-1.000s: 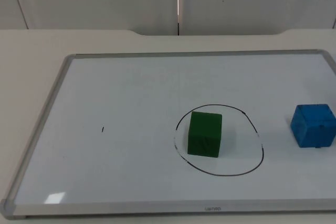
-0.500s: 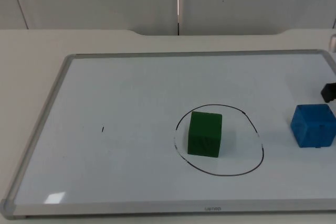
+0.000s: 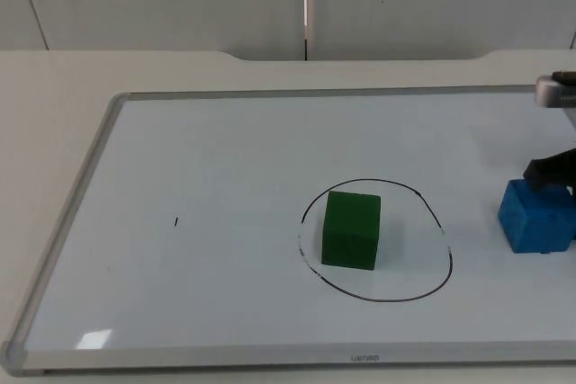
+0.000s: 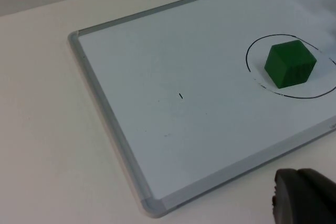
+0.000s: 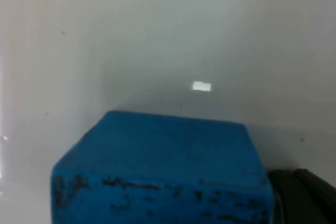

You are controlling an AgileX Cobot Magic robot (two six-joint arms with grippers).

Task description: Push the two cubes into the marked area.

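While left waits, right gripper (image 3: 551, 171) beside blue cube (image 3: 536, 215).

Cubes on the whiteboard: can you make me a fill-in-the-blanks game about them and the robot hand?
1. The cube inside the drawn circle is ____.
2. The blue cube sits ____ the circle.
3. The hand right by the blue cube is the ____ hand.
4. Both cubes rest on a ____ with a grey frame.

Missing words: green; outside; right; whiteboard
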